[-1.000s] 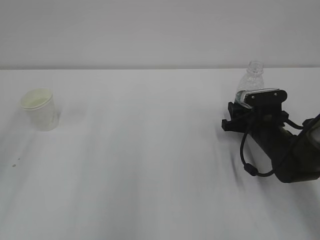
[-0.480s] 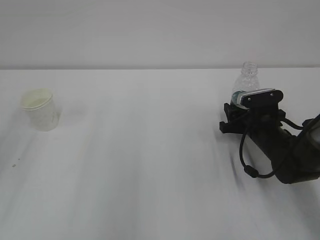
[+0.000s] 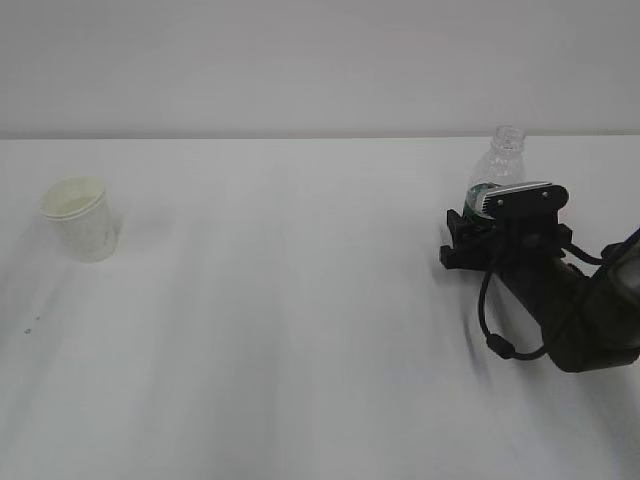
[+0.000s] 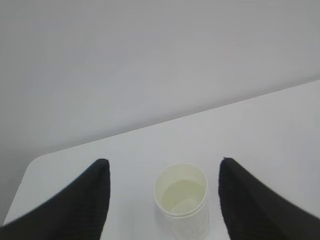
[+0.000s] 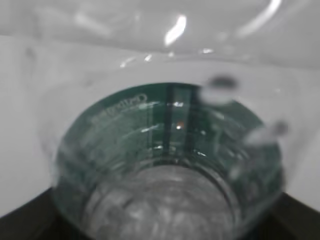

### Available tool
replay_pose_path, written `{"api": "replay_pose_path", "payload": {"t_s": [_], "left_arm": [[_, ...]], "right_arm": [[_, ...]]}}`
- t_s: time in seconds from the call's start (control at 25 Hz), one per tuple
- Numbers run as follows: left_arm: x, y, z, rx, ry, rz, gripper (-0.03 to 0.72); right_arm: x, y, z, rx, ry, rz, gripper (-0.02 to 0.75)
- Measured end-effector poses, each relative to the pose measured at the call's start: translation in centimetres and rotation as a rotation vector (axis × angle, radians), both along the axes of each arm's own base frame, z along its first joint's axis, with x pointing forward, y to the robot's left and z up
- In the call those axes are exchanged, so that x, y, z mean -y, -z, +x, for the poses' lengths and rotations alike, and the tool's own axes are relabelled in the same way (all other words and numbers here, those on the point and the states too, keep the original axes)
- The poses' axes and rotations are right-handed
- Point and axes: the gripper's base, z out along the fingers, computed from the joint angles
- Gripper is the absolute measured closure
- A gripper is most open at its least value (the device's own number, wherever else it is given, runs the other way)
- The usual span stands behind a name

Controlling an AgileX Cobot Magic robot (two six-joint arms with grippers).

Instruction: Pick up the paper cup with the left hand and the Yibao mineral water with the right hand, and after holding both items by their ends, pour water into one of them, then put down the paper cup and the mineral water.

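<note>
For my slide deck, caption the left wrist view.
Open left gripper framing the upright paper cup on the white table.

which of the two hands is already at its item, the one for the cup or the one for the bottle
The right hand: it sits right at the Yibao mineral water. The left hand is open, the paper cup well ahead of its fingers, untouched.

Yibao mineral water (image 5: 167,165) | dark green label band, white lettering seen through the clear plastic at very close range | one short word near the band's upper left, blurred and curved, cannot be read | paper cup (image 4: 181,200) | plain, no print
</note>
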Motion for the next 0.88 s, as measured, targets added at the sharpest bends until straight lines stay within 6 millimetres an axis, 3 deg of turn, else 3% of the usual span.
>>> {"api": "replay_pose_path", "payload": {"t_s": [0.2,0.56,0.88], "left_arm": [[0.0,0.0,0.0,0.000,0.000,0.000,0.207],[0.0,0.0,0.0,0.000,0.002,0.002,0.211],[0.0,0.0,0.0,0.000,0.001,0.002,0.211]], "right_arm": [[0.1,1.1,-0.2,-0.021,0.007,0.014,0.196],[0.1,1.2,-0.2,-0.025,0.007,0.016,0.196],[0.0,-0.4,0.1,0.007,0.007,0.023,0.196]]}}
